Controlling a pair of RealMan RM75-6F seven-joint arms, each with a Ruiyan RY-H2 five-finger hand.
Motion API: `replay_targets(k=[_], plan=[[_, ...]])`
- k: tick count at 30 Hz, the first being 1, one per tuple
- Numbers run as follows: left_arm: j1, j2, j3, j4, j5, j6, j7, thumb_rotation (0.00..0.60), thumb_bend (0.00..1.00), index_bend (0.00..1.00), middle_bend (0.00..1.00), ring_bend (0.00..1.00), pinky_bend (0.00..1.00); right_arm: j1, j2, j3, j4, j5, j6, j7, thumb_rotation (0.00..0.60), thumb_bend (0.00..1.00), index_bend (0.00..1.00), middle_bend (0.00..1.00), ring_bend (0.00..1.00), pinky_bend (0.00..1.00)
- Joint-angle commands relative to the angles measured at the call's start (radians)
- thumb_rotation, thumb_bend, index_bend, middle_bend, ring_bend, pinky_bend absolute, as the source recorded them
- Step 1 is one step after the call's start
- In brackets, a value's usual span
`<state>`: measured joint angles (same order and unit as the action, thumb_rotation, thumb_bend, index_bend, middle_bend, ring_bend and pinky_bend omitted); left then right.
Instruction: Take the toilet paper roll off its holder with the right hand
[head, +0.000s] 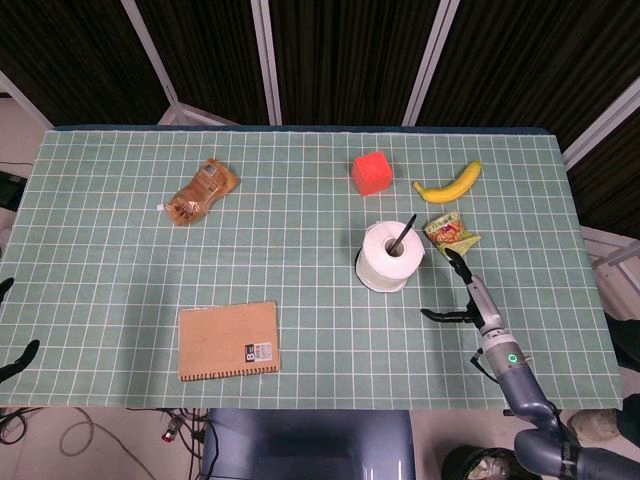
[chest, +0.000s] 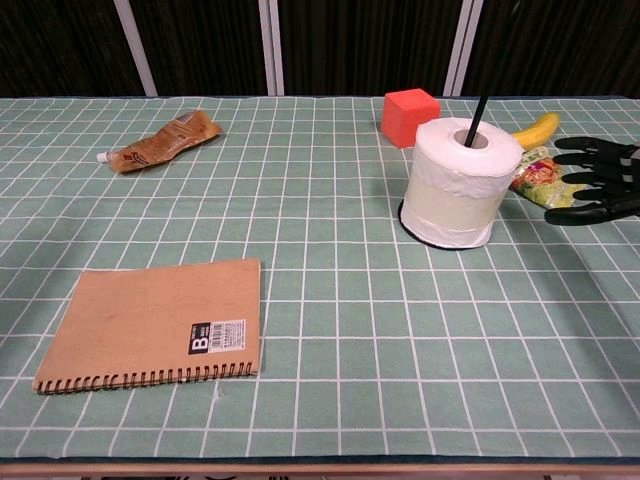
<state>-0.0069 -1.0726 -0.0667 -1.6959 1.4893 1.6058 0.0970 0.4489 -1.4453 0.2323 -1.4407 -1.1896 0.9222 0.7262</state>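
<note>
Chest view: toilet paper roll (chest: 460, 182) stands upright on its holder (chest: 472, 121).

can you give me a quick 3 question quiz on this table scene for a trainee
1. True or false: the right robot hand grips the toilet paper roll.
2. Which lies nearest the banana? A) notebook B) snack packet C) brown pouch
3. Fill in: the black rod of the holder stands through the roll's ____.

Key: 1 false, the hand is open beside the roll, apart from it. 2 B. 3 core.
</note>
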Motion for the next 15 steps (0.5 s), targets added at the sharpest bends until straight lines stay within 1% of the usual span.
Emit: replay_targets(k=[1, 4, 10, 15], plan=[[-0.001, 0.001, 0.000, 0.000, -0.003, -0.003, -0.001, 0.600, 0.22, 0.09, 0.00, 0.00, 0.03, 0.042, -0.055, 0.035, 0.050, 0.056, -0.050, -0.013, 0.600, 0.00, 0.00, 0.00, 0.00, 0.00], [0.000, 0.002, 0.000, 0.000, -0.003, -0.002, 0.000, 0.600, 0.22, 0.09, 0.00, 0.00, 0.03, 0.069, -0.084, 0.053, 0.083, 0.079, -0.074, -0.032, 0.600, 0.00, 0.00, 0.00, 0.00, 0.00], [0.000, 0.000, -0.001, 0.000, -0.006, -0.004, 0.005, 0.600, 0.22, 0.09, 0.00, 0.00, 0.03, 0.106, -0.131, 0.088, 0.124, 0.107, -0.078, -0.073, 0.600, 0.00, 0.00, 0.00, 0.00, 0.00], [-0.001, 0.000, 0.000, 0.000, -0.005, -0.006, 0.008, 0.600, 0.22, 0.09, 0.00, 0.00, 0.03, 0.135, -0.169, 0.105, 0.160, 0.142, -0.098, -0.110, 0.600, 0.00, 0.00, 0.00, 0.00, 0.00]])
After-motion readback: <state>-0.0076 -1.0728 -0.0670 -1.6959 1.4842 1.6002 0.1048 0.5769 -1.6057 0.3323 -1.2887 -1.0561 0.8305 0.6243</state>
